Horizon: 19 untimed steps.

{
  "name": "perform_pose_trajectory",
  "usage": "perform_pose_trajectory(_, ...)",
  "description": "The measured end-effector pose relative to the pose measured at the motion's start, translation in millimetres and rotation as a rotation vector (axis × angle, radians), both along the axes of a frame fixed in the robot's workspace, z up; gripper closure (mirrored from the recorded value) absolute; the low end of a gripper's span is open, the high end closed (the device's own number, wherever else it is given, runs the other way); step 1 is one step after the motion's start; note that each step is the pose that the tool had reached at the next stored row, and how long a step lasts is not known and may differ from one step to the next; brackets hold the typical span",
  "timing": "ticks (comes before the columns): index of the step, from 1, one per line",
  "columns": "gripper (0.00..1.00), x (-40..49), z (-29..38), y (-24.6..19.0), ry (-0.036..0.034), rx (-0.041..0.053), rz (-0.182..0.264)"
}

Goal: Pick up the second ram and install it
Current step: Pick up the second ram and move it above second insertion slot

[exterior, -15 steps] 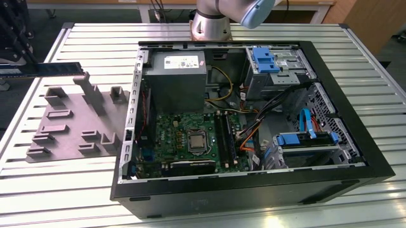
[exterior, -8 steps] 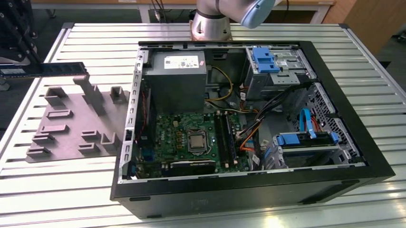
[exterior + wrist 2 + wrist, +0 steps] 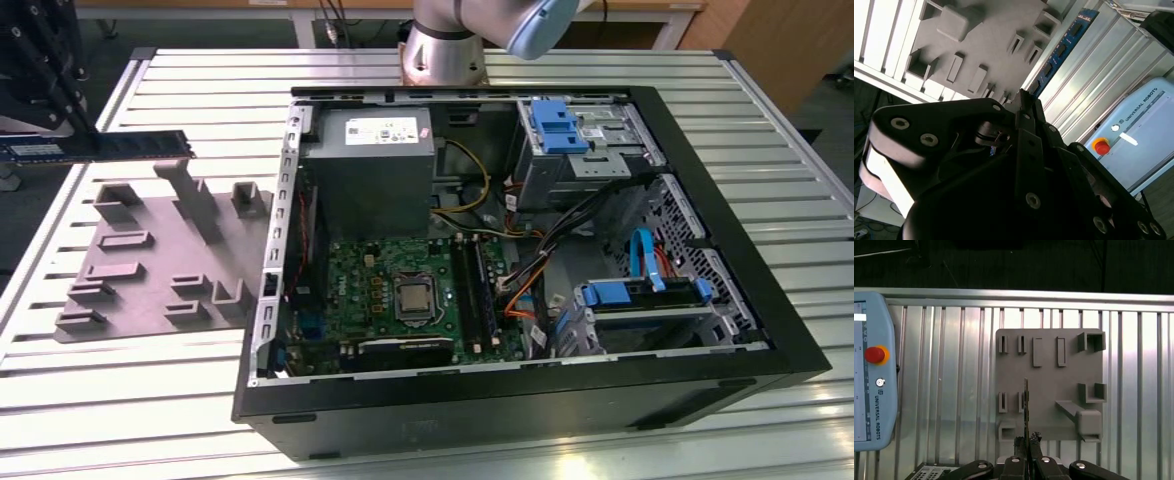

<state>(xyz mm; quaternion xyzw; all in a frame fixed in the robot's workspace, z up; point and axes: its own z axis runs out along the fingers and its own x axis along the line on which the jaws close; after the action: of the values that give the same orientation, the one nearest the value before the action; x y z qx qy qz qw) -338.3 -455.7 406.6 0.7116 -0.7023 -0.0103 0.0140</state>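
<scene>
**Grip.** The gripper (image 3: pixel 1027 441) has its jaws drawn in to a thin gap and clamps the ram (image 3: pixel 1026 402) partway along its length. The rest of the stick juts straight out on both sides of the fingertips. Judged from this hold, the long contact edge is left free for presenting to a slot.

**Location.** The ram hangs level in the air over the far part of the grey fixture (image 3: pixel 147 250), at the exterior view's left. It is well apart from the open case (image 3: pixel 534 395) and its black slots (image 3: pixel 470 290). Installation is judged not yet done.

**Views.**
- The first wrist view looks along the ram edge-on, as a thin line over the fixture's pockets and touching none.
- The second wrist view gives its broad face, blue with dark chips.
- The exterior view supplies its relation to the case.
- Both wrist views take in a pendant (image 3: pixel 869 370) lying on the table (image 3: pixel 134 400) beside the fixture.
</scene>
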Motion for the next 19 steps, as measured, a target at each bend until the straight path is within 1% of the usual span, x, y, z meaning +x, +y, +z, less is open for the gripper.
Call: perform_pose_trajectory(19,0.86,14.6,0.0,0.0,0.0001,-0.0001,0.0)
